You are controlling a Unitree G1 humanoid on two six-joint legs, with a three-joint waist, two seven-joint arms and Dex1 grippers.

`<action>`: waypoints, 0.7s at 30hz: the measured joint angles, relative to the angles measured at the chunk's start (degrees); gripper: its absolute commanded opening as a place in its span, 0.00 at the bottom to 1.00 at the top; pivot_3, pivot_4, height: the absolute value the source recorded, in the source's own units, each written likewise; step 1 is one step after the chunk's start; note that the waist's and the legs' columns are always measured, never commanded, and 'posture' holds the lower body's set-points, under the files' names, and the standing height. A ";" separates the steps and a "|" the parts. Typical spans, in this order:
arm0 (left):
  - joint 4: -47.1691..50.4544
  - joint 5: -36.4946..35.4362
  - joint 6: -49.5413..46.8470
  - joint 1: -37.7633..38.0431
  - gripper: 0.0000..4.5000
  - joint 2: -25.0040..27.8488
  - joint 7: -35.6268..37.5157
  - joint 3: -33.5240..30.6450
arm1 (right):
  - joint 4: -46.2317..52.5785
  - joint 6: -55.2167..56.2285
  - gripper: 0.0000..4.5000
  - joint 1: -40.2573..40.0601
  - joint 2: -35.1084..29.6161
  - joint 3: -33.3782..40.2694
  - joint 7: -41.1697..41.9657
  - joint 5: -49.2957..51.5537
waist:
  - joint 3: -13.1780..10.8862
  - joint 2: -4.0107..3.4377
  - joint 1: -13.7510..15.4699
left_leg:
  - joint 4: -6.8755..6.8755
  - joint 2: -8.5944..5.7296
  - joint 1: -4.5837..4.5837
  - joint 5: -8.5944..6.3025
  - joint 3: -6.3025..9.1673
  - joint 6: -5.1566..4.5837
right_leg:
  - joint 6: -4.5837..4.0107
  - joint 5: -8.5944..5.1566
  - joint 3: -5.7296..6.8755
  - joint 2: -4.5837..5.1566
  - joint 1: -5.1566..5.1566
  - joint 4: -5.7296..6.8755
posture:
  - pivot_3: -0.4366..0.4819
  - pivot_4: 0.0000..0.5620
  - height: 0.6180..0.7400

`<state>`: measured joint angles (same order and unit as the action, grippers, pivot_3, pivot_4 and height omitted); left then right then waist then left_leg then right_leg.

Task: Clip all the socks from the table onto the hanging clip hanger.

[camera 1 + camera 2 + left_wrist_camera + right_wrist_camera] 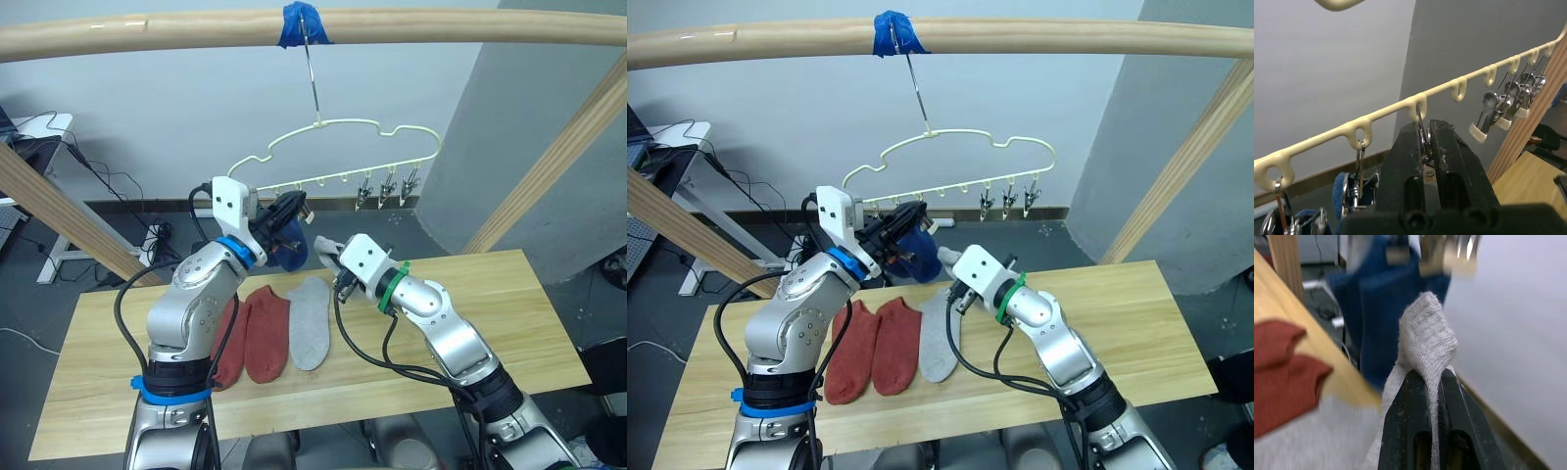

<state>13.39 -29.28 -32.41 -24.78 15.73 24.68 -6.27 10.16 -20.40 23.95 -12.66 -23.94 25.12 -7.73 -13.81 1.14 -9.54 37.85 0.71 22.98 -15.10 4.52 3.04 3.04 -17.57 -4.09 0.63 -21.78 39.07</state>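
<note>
My left gripper [1426,147] is clenched on a small metal clip [1421,128] of the pale yellow wire clip hanger [343,125]. My right gripper [1432,377] grasps a light grey knit sock [1427,333] above the light wooden table [490,323]'s far edge. Two rust-red socks [266,333] and a second grey sock [310,323] lie mid-table, with open tabletop to their right. Blue socks [911,250] hang clipped.

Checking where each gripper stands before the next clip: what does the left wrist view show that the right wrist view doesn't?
Left wrist view: the left gripper shut on a metal clip hanging from the clip hanger, with free clips farther along.

Right wrist view: the right gripper shut on a grey sock, two rust-red socks on the table.

Both: blue sock fabric already hanging from clips.
</note>
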 measured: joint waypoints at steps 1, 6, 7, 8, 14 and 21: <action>0.00 -0.06 -0.14 -0.08 0.00 0.01 0.00 0.00 | -0.68 0.34 0.01 0.40 0.01 -0.08 0.63 -0.01 | 0.00 0.00 0.01 | 0.00 -0.01 0.00 0.00 -0.01 0.00 | 0.00 0.00 -0.01 0.01 0.00 0.00 | 0.21 0.41 1.00; 0.02 -0.43 -0.85 -0.32 0.00 0.16 0.01 -0.01 | -4.92 1.44 0.01 3.16 0.18 0.00 2.62 0.00 | -0.01 -0.01 -0.02 | 0.00 0.00 -0.01 0.00 -0.01 0.00 | 0.00 0.00 0.00 0.03 0.00 0.00 | 0.21 0.41 1.00; 0.02 -0.57 -0.94 -0.32 0.00 0.21 0.01 0.00 | -6.23 1.57 0.01 4.30 0.43 0.01 2.94 0.01 | -0.02 -0.01 -0.05 | 0.00 0.00 0.00 0.00 -0.01 0.00 | -0.01 0.00 0.00 0.03 -0.01 0.01 | 0.21 0.41 1.00; 0.06 -0.88 -1.03 -0.31 0.00 0.22 0.01 0.06 | -7.27 1.83 0.01 5.40 0.68 0.16 3.14 0.01 | -0.02 -0.02 -0.08 | 0.00 0.00 -0.01 0.00 -0.01 0.00 | -0.01 0.00 -0.01 0.03 -0.01 0.01 | 0.21 0.41 1.00; 0.26 -1.14 -1.19 -0.19 0.00 0.49 -0.02 0.11 | -9.77 4.42 0.01 7.67 2.09 0.44 3.48 0.08 | -0.02 -0.02 -0.09 | 0.00 -0.01 0.00 0.00 -0.03 0.00 | -0.01 0.00 -0.01 0.05 -0.01 -0.01 | 0.22 0.41 1.00; 0.59 -1.19 -1.19 0.16 0.00 0.72 -0.10 0.11 | -10.07 5.56 0.01 8.09 2.56 1.46 3.44 0.22 | -0.02 -0.02 -0.10 | 0.00 -0.01 0.00 0.00 -0.02 0.00 | -0.01 0.00 -0.01 0.07 -0.01 0.01 | 0.22 0.41 1.00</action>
<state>13.98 -30.47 -33.60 -24.62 16.45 24.58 -6.16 0.09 -14.83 32.05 -10.10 -22.49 28.56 -7.51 -13.83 1.12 -9.64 37.85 0.70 22.98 -15.10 4.49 3.04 3.03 -17.57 -4.10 0.70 -21.79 39.08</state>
